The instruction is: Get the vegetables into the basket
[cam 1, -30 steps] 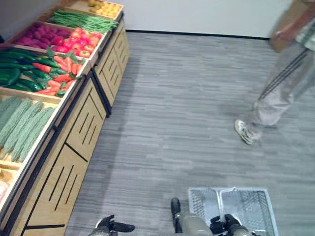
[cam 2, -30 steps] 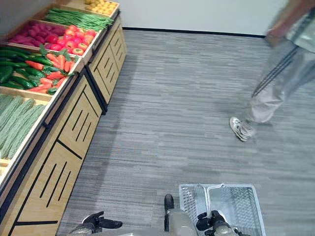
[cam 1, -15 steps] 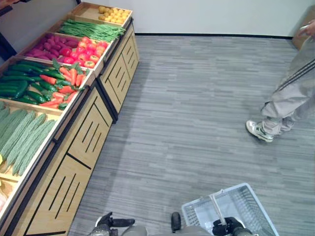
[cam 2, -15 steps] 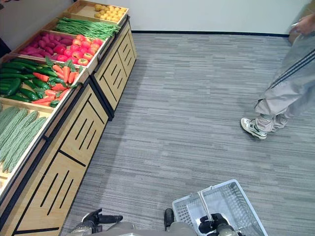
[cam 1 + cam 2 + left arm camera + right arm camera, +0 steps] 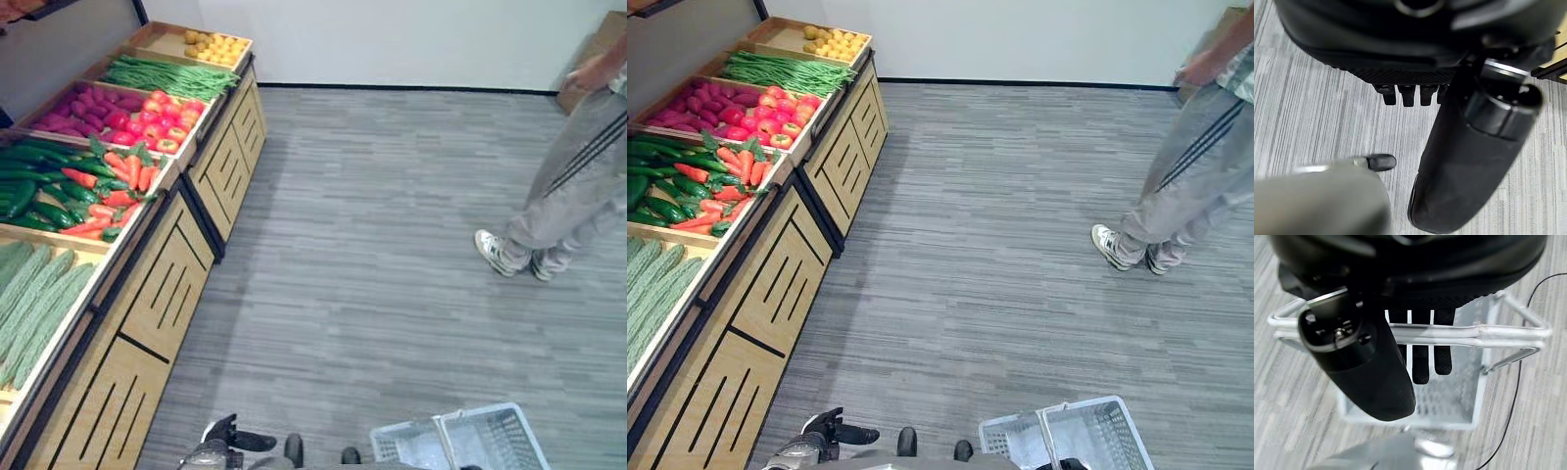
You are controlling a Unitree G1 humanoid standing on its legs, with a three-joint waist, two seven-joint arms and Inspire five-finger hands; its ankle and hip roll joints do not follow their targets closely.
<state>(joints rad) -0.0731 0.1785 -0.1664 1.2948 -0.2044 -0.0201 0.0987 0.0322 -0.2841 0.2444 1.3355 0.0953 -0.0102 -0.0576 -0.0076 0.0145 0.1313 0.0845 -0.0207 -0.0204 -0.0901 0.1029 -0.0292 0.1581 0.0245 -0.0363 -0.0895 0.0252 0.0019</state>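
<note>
While the right hand (image 5: 1415,347) curls its fingers under the metal handle (image 5: 1459,333) of the grey wire basket (image 5: 490,436), low at the frame's lower right, the left hand (image 5: 227,439) hangs at the bottom edge, fingers spread open, holding nothing. Carrots (image 5: 122,171), cucumbers (image 5: 29,186), green beans (image 5: 167,73) and bitter gourds (image 5: 34,304) lie in wooden display bins (image 5: 167,284) at left. A person (image 5: 578,176) stands at upper right.

A person (image 5: 578,186) in grey trousers and white shoes (image 5: 493,252) stands on the grey striped floor (image 5: 372,255), near a white wall (image 5: 411,39). A long wooden stand (image 5: 157,294) with slatted front panels runs along one side.
</note>
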